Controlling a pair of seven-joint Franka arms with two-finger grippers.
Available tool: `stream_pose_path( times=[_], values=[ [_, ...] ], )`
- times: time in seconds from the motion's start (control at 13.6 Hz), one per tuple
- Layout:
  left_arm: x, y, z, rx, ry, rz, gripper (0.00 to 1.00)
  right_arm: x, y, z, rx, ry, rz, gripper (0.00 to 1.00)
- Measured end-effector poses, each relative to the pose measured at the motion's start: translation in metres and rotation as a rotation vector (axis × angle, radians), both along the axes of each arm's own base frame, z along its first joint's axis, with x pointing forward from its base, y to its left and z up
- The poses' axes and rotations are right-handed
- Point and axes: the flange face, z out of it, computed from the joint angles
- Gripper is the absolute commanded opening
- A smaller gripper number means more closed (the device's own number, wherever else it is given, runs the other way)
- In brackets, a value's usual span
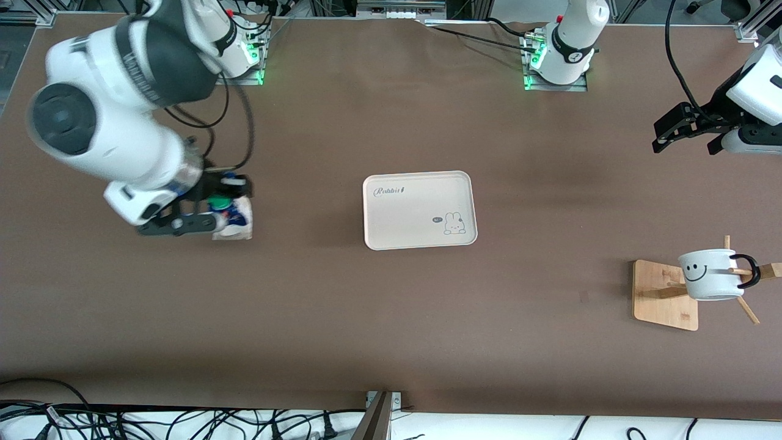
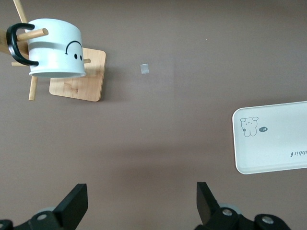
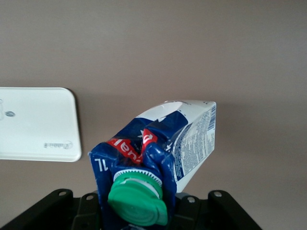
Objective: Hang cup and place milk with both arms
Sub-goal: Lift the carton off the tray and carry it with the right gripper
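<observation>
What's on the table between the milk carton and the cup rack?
Only the white rabbit tray, seen in the front view, lies between the milk carton and the cup rack.

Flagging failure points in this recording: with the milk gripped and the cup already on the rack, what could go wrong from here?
The right gripper pinches the milk at its crumpled gable top, so the carton may slip or swing before reaching the tray. The cup hangs by its handle on one peg; a bump could dislodge it. The left gripper waits open.

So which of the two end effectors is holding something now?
The right end effector: it is shut on the milk. The left end effector is open and holds nothing.
</observation>
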Motion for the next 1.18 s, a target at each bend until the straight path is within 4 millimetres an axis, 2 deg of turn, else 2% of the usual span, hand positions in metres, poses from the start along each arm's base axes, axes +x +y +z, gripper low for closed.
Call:
stream_pose_path(
  times=[0.15,0.37,0.66,1.18],
  values=[
    [0.0,0.0,0.0,0.0,0.0,0.0,1.0,0.012,-0.042,-0.013,0.008,0.017,0.029,0.0],
    [0.0,0.0,0.0,0.0,0.0,0.0,1.0,0.024,-0.079,-0.043,0.006,0.063,0.024,0.0],
    [0.0,0.0,0.0,0.0,0.0,0.0,1.0,0.022,-0.089,-0.084,-0.007,0.141,0.009,0.0],
    [0.0,0.0,0.0,0.0,0.0,0.0,1.0,0.01,-0.095,-0.117,-0.014,0.216,-0.001,0.0]
  ],
)
